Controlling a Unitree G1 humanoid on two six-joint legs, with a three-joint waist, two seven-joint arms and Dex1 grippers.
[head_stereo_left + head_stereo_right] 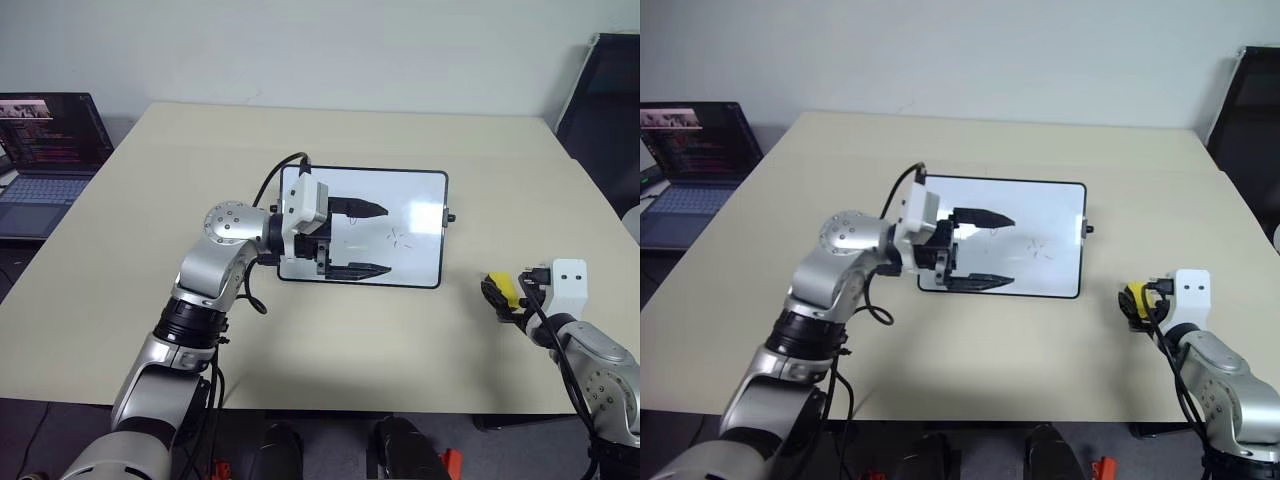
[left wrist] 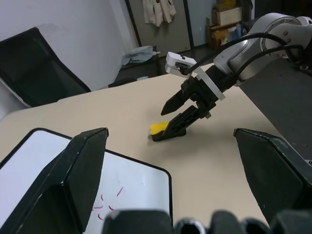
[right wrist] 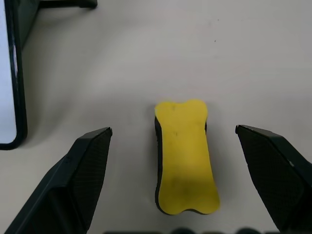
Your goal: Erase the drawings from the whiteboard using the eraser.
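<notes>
The whiteboard (image 1: 410,195) lies flat at the table's middle. On it are the drawings: a faint star-like scribble (image 1: 398,237) and a small mark (image 1: 352,243). My left gripper (image 1: 378,240) hovers over the board's left half, pointing right, open and empty. The yellow eraser (image 3: 185,156) with its black underside lies on the table to the right of the board. My right gripper (image 3: 173,128) is open, with one finger on each side of the eraser and a gap on both sides. In the left wrist view the right gripper (image 2: 158,124) is low over the eraser (image 2: 157,129).
An open laptop (image 1: 45,150) sits on a side surface at the far left. A black chair (image 1: 610,90) stands beyond the table's right corner. Bare tabletop (image 1: 330,350) stretches between the board and the near edge.
</notes>
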